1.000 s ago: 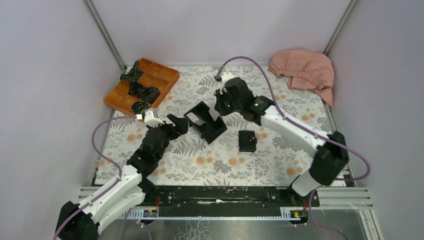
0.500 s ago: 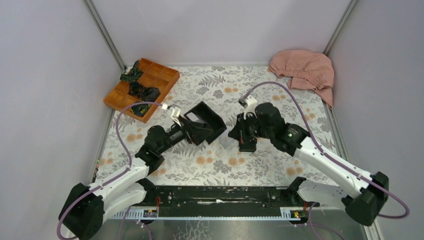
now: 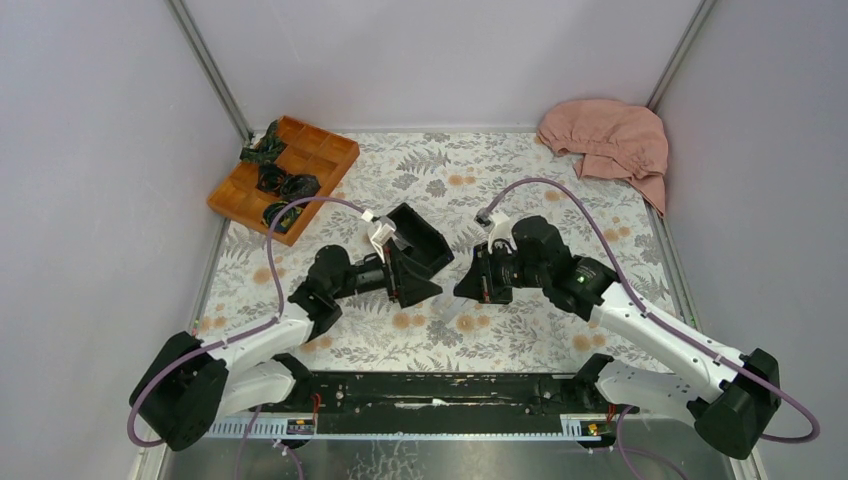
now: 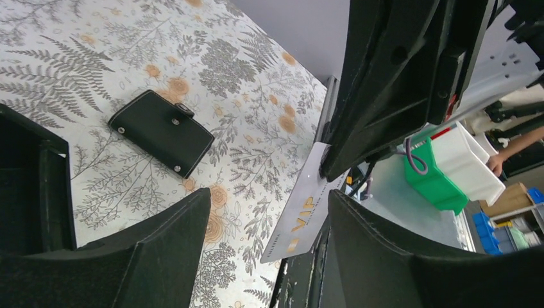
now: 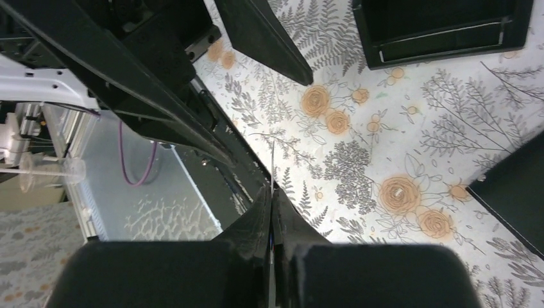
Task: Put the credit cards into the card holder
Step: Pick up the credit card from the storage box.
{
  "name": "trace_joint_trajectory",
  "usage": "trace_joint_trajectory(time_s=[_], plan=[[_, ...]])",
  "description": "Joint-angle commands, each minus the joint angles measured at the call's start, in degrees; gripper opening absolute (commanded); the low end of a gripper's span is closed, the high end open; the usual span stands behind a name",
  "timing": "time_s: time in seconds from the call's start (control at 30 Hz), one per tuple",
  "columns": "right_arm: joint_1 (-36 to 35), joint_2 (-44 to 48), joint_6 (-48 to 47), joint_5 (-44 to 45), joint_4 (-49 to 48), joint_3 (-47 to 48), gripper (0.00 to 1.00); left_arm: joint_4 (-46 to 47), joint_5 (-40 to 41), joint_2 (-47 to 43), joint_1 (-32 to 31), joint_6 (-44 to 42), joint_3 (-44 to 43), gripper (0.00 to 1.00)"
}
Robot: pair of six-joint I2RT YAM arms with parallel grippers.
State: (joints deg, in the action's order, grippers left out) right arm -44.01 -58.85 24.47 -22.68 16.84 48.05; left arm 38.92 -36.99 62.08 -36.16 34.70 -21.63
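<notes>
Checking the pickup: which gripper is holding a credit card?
The right gripper: its fingers are shut on the white VIP card. The left gripper is closing, with the card's other end between its fingers.

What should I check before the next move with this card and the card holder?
1. Card held firmly by right gripper: ok, pinched at one end.
2. Card holder open to take it: not ok, lying closed.
3. Left gripper free to help: not ok, closing, the card between its fingers.
4. Space around the card holder: ok, nothing on it.
5. More cards in black box: cannot tell.
</notes>
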Motion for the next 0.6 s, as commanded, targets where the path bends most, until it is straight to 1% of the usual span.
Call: trace_joint_trajectory(time_s=[0.0, 0.2, 0.4, 0.47, 0.57], plan=[[1.7, 0.0, 1.5, -7.0, -3.8, 0.2, 0.00, 6.9, -5.2, 2.0, -0.6, -0.1, -0.9, 0.72], [5.1, -1.5, 1.6, -12.5, -5.2, 0.0, 0.00, 9.0, -8.0, 5.6, -0.8, 1.0, -1.5, 0.63], [5.9, -3.7, 1.6, -16.0, -6.4, 0.4, 0.00, 12.4, -11.2, 9.7, -0.9, 3.1, -2.2, 0.54], [6.0, -4.5, 1.8, -16.5, -6.8, 0.2, 0.00, 12.5, -11.8, 10.1, -0.9, 3.1, -2.5, 0.47], [6.2, -5.2, 2.1, -17.0, -7.9, -0.2, 0.00, 13.0, -12.8, 10.5, -0.9, 3.2, -2.8, 0.26]])
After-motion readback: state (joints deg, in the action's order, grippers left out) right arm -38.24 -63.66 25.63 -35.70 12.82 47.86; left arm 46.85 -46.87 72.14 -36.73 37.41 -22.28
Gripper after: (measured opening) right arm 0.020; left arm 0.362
